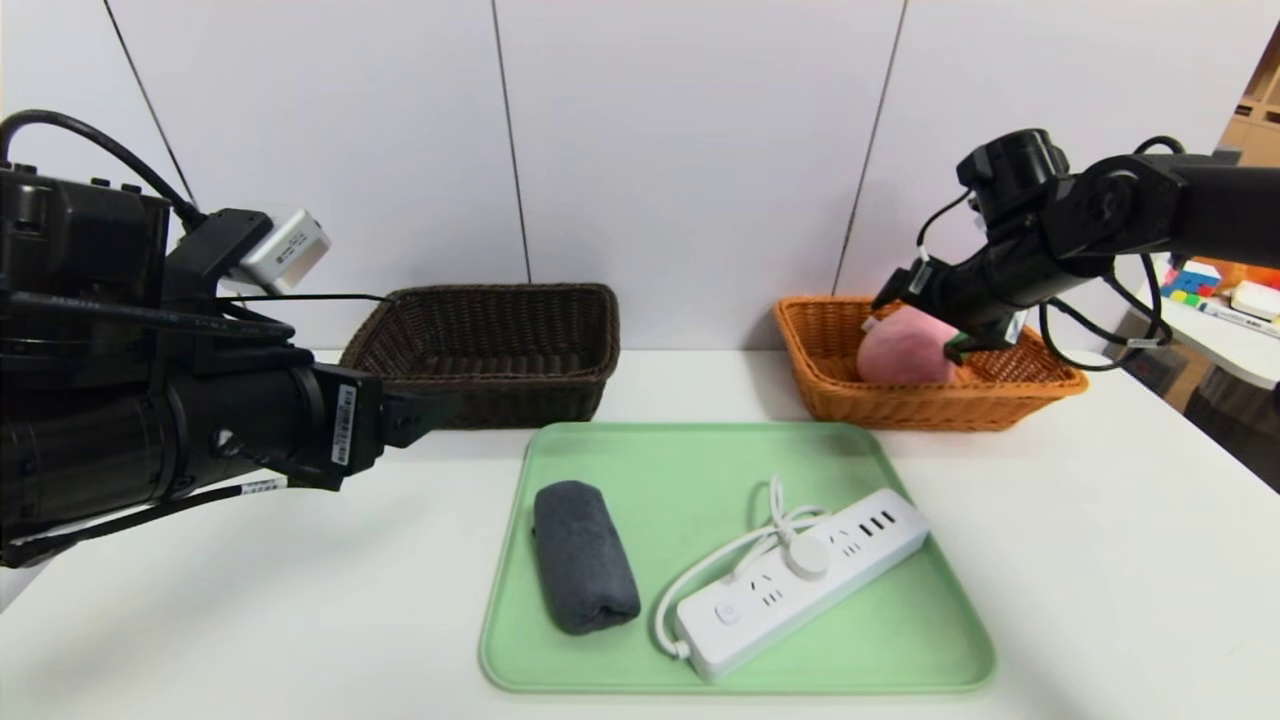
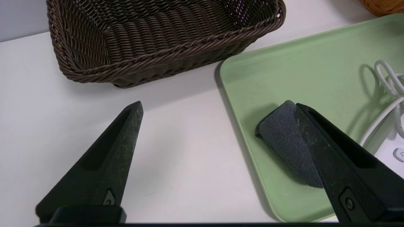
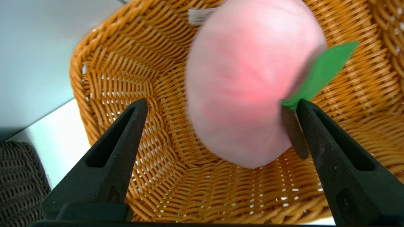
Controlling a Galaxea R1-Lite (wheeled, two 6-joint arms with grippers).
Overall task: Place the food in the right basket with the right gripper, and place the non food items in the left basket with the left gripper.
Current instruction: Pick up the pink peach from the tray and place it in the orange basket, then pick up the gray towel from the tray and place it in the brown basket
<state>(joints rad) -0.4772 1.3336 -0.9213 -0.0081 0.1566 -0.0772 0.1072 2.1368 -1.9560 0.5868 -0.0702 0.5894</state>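
The pink plush peach [image 1: 905, 348] [image 3: 249, 85] is inside the orange-tan right basket [image 1: 840, 400] [image 3: 104, 63], blurred in the right wrist view. Just above it, my right gripper [image 1: 912, 300] [image 3: 221, 102] stands open, its fingers apart on either side of the peach and one tip beside the green leaf. The grey rolled towel [image 1: 585, 555] [image 2: 284, 135] and the white power strip [image 1: 800, 590] [image 2: 391, 154] lie on the green tray [image 1: 700, 470] [image 2: 315, 63]. Left of the tray, my left gripper [image 1: 440, 410] [image 2: 218, 106] hangs open and empty above the table, near the dark brown left basket [image 1: 500, 292] [image 2: 157, 53].
Both baskets stand at the back against the white wall, the tray in front between them. The power strip's coiled cord [image 1: 775, 525] lies on top of it. A side table with coloured items [image 1: 1220, 300] stands at the far right.
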